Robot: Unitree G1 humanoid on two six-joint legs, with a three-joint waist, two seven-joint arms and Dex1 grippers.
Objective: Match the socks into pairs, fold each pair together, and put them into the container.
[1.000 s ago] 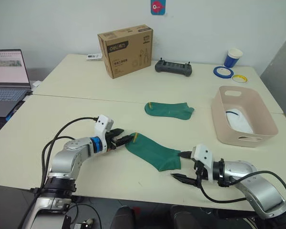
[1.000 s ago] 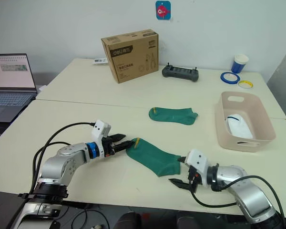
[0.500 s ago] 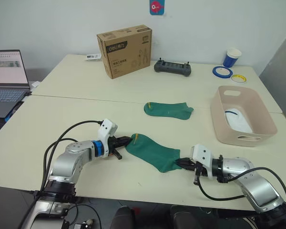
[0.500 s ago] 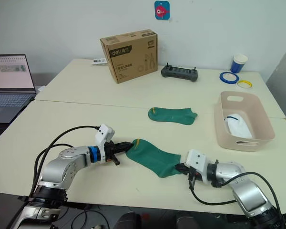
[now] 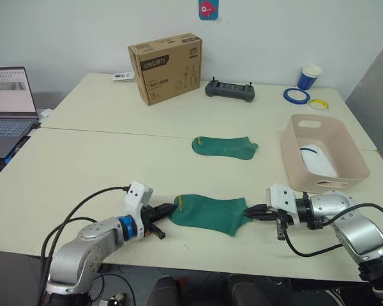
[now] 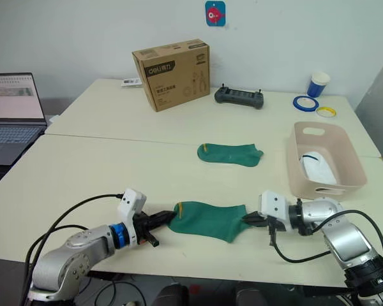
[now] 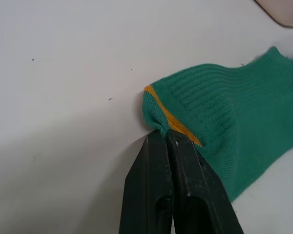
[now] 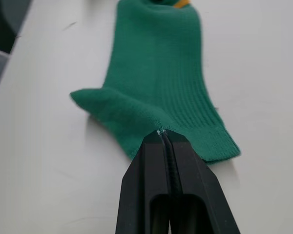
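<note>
A dark green sock [image 5: 210, 213] with a yellow toe mark lies stretched flat near the table's front edge. My left gripper [image 5: 168, 215] is shut on its toe end. My right gripper [image 5: 249, 211] is shut on its cuff. A second dark green sock [image 5: 225, 146] lies flat further back, mid-table. The pale pink container [image 5: 325, 183] stands at the right, with a white sock with a dark stripe [image 5: 320, 160] inside.
A brown cardboard box [image 5: 166, 67], a black controller [image 5: 230, 90], a blue cup [image 5: 311, 76] and two tape rolls [image 5: 298, 95] stand along the far side. A laptop [image 5: 9, 102] sits at the left. A seam runs between the two tables.
Both grippers went from open to shut on the near sock's ends. The sock has turned from slanted to lying straight along the front edge, pulled taut between them.
</note>
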